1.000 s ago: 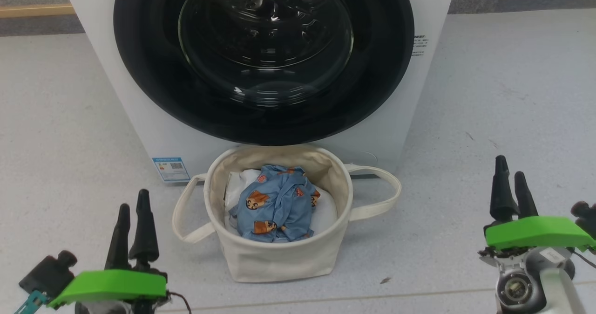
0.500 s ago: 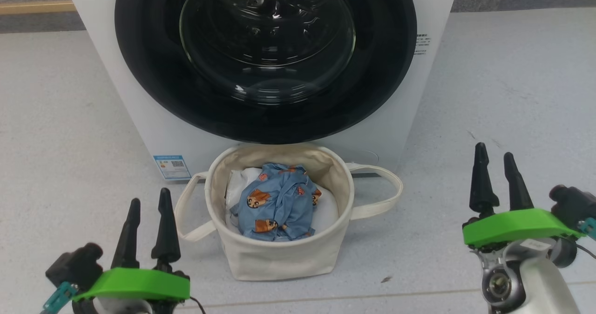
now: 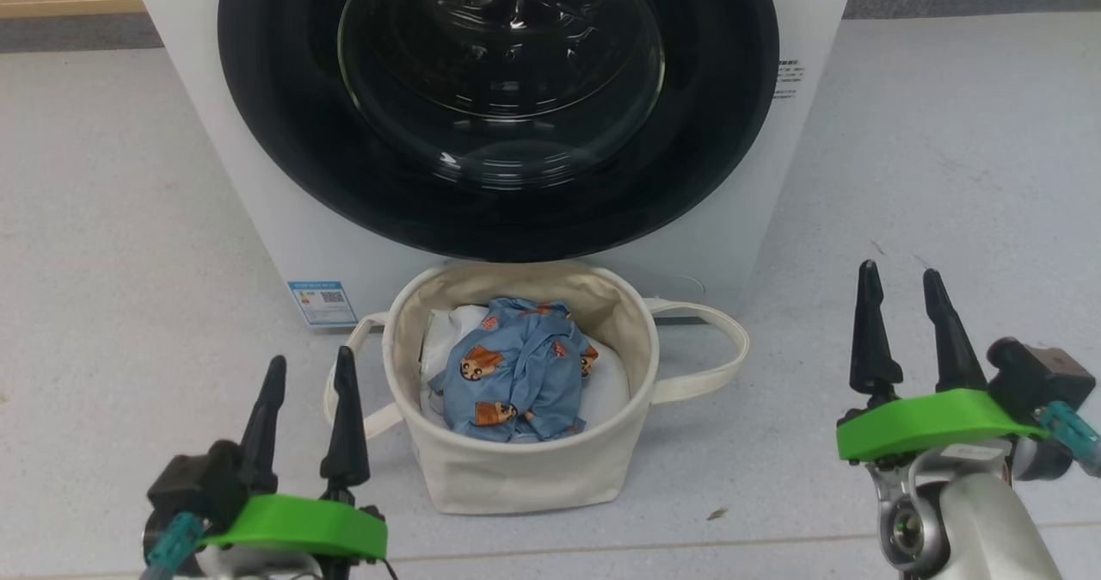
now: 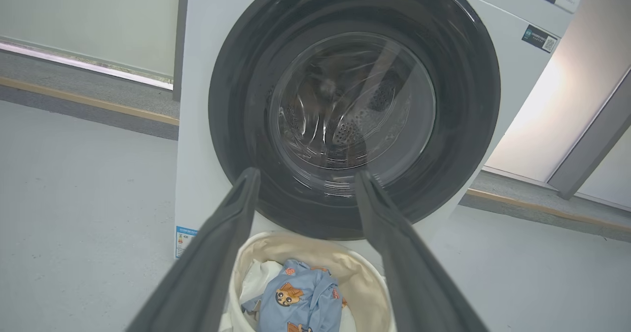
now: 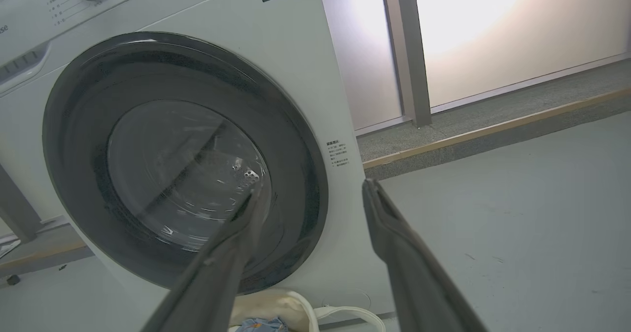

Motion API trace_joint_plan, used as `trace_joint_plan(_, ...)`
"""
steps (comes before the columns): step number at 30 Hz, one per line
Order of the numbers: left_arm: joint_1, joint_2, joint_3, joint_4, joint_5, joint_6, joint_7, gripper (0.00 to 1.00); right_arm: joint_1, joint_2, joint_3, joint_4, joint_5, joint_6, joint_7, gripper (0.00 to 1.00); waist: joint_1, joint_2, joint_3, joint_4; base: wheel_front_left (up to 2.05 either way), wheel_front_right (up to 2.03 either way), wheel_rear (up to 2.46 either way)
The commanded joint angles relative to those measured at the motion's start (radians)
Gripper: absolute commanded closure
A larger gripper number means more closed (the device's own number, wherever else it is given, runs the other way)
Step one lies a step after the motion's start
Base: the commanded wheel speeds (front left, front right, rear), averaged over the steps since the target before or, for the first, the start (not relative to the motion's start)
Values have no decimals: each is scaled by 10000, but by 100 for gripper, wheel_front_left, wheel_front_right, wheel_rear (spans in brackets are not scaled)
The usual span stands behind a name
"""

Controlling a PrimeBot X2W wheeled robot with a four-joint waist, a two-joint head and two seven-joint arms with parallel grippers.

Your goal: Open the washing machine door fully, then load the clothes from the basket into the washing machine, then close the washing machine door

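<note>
Two hands wait low on either side of the basket (image 3: 516, 477). The left hand (image 3: 310, 356) is near the basket's left side and the right hand (image 3: 900, 268) is well apart from it over bare floor (image 3: 129, 262); both have their dark fingers spread and hold nothing. Behind the basket stands the washing machine (image 3: 314, 249), its washing machine door (image 3: 499, 219) shut flush against the front, so opening it looks like the step in hand. That door is likely rigid and fairly heavy, swinging on a hinge. Its wide black rim is glossy, so fingers pressed flat on it would probably slip, and a hooked hold behind the rim's outer edge seems the better bet. Which side carries the latch or a finger recess I cannot tell from these views. The bulging glass (image 4: 352, 100) in the centre is no place to push or knock. The clothes (image 3: 516, 373), a small blue garment with bear faces, lie crumpled in the basket on top of a white cloth (image 3: 606, 391). They should be light, soft and limp, with no firm edge to grab. A pinch on a raised fold near the middle of the heap seems best, shallow enough to leave the white cloth behind. The basket itself is soft canvas and may shift or buckle if bumped.
</note>
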Motion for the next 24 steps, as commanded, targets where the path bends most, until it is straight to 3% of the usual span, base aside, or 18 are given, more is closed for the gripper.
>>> trace_joint_plan(1, -489, 128, 219, -321, 344, 112, -150, 0, -541, -76, 228, -318, -337, 0, -144, 0, 0, -1, 4, 5, 0, 0, 0)
trace_joint_plan(19, -602, 144, -387, 568, 2302, 603, -677, 0, -371, -93, 495, 473, -2302, 0, -671, 0, 0, -1, 79, 60, 0, 0, 0)
trace_joint_plan(24, -628, 147, -529, 962, 2348, 657, -747, 0, -335, -95, 347, 1103, -1981, 0, -741, 0, 0, -1, 112, 91, 0, 0, 0)
